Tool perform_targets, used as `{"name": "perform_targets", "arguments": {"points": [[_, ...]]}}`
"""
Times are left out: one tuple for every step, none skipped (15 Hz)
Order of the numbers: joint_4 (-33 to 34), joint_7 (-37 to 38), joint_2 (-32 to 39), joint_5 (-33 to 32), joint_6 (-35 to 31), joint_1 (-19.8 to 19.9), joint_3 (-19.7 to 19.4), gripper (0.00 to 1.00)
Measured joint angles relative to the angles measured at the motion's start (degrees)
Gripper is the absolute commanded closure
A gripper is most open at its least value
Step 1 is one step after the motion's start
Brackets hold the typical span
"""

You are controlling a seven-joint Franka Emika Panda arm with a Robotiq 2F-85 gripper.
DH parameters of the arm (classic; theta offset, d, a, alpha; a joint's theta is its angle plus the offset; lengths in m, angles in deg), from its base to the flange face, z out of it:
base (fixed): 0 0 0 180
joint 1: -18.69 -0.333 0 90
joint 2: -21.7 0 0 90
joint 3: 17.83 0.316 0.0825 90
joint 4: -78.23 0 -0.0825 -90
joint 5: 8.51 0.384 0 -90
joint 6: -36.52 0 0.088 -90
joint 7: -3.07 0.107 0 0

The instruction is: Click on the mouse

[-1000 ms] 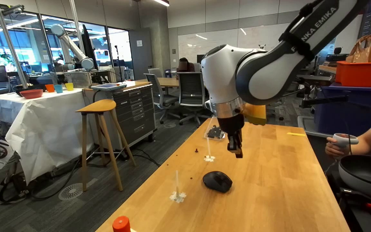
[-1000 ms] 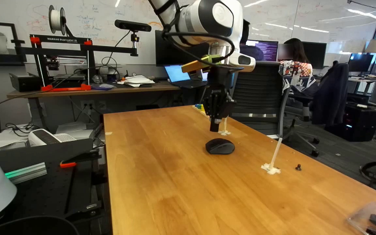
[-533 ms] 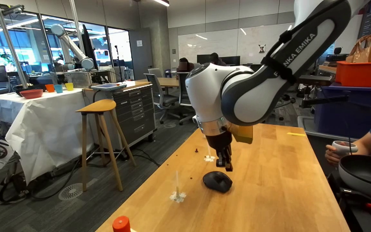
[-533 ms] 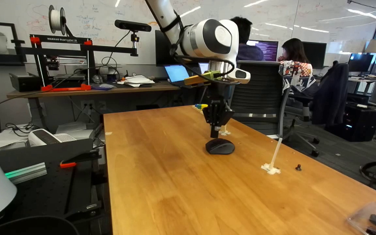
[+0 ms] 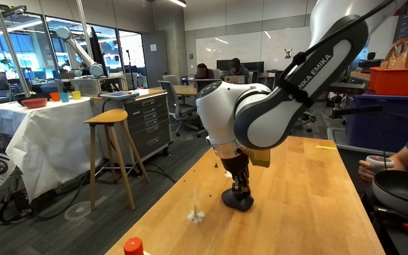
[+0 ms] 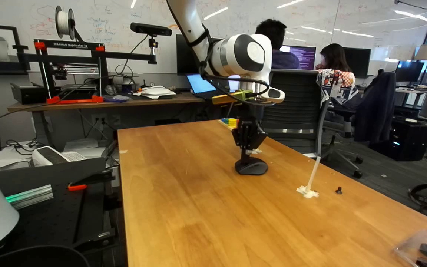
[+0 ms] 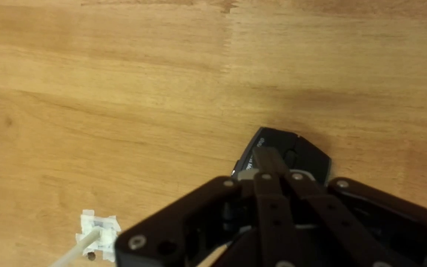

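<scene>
White sheeting (image 5: 53,138) hung in folds at far left in an exterior view; on it stood, in order, a red bowl (image 5: 34,103), an orange cup (image 5: 55,97), a blue cup (image 5: 64,97) and a yellow cup (image 5: 76,95). Next stood a wooden stool (image 5: 108,117) with splayed legs and, behind it, a dark drawer cabinet (image 5: 152,122). A red-orange cylinder (image 5: 133,246), cut off at the lower edge of that view, stood at the near end of the wooden tabletop (image 5: 296,216). Farther right, a pale rod (image 5: 194,199) rose from a patch of white tape (image 5: 196,216). Right of the rod and apart from it, the black computer mouse (image 5: 237,202) lay flat on the tabletop. Over it the Robotiq gripper (image 6: 245,158) pointed downward, its two fingers closed together and their tips in contact with the upper shell in both exterior views; the wrist view placed them beside the scroll wheel (image 7: 291,157). Above and to the right extended the Franka Emika Panda arm (image 5: 266,122). At far right, a person's hand (image 5: 365,173) held a white handheld device (image 5: 380,163) near a dark-lined pan (image 5: 392,200), with an orange-red bin (image 5: 400,82) behind.
</scene>
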Motion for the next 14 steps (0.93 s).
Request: {"name": "perform_targets", "arguments": {"points": [[0.3,0.0,0.2,0.0,0.0,0.0,0.0,1.00],[0.4,0.0,0.3,0.0,0.0,0.0,0.0,1.00],[0.6,0.0,0.3,0.0,0.0,0.0,-0.1,1.00],[0.6,0.0,0.3,0.0,0.0,0.0,-0.1,1.00],[0.6,0.0,0.3,0.0,0.0,0.0,-0.1,1.00],[0.6,0.0,0.3,0.0,0.0,0.0,-0.1,1.00],[0.7,-0.1,0.2,0.0,0.0,0.0,-0.1,1.00],[0.7,-0.2,-0.1,0.0,0.1,0.1,-0.1,1.00],[0.7,-0.4,-0.5,0.0,0.3,0.1,-0.1,1.00],[0.7,-0.8,-1.1,0.2,0.5,0.3,-0.1,1.00],[0.7,-1.5,-1.9,0.5,1.0,0.5,-0.1,1.00],[0.7,-2.3,-2.9,0.9,1.7,0.7,-0.1,1.00],[0.7,-3.2,-4.0,1.3,2.7,1.0,0.0,1.00],[0.7,-4.4,-5.4,1.9,3.8,1.3,0.0,1.00]]}}
